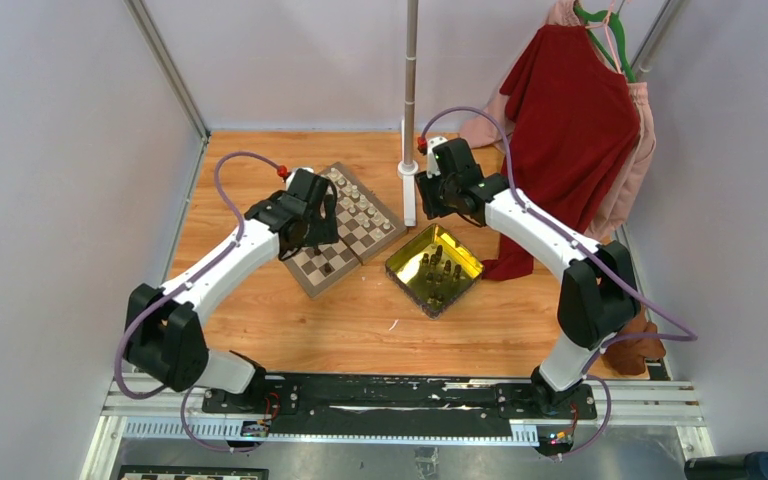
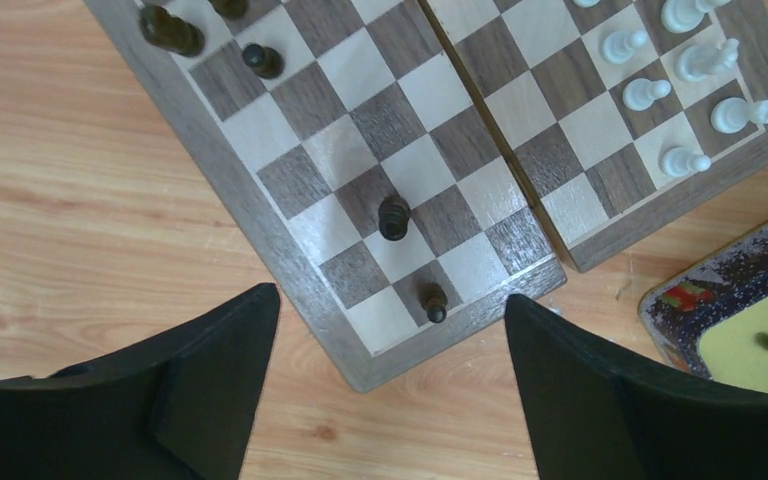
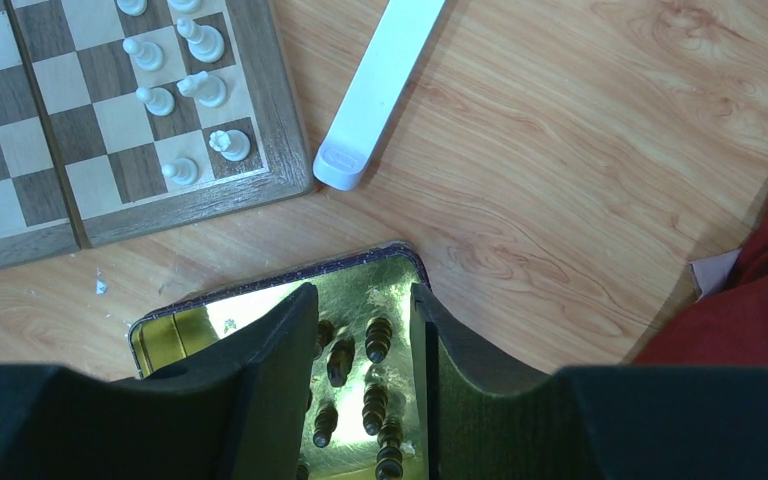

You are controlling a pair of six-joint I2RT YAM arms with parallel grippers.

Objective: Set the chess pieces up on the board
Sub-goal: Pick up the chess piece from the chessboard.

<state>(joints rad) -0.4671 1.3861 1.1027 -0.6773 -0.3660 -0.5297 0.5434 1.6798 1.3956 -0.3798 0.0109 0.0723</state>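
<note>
The board (image 1: 365,240) lies at an angle on the wooden table. Cream-white chess pieces (image 2: 700,60) stand in rows along its far right edge, also seen as white pieces (image 3: 205,88) in the right wrist view. A few dark pieces (image 2: 393,217) stand on the near half, with a dark pawn (image 2: 433,302) by the corner. My left gripper (image 2: 390,305) hangs open above that corner, holding nothing. My right gripper (image 3: 360,300) is open to a narrow gap above the yellow tray (image 3: 175,335), where several dark pieces (image 3: 378,338) lie below its fingers, none gripped.
A white stand foot (image 3: 375,90) with an upright pole (image 1: 411,80) sits just beyond the tray (image 1: 409,246) and board. Red and pink garments (image 1: 570,120) hang at the back right, draping onto the table. Walls close in the left, back and right sides.
</note>
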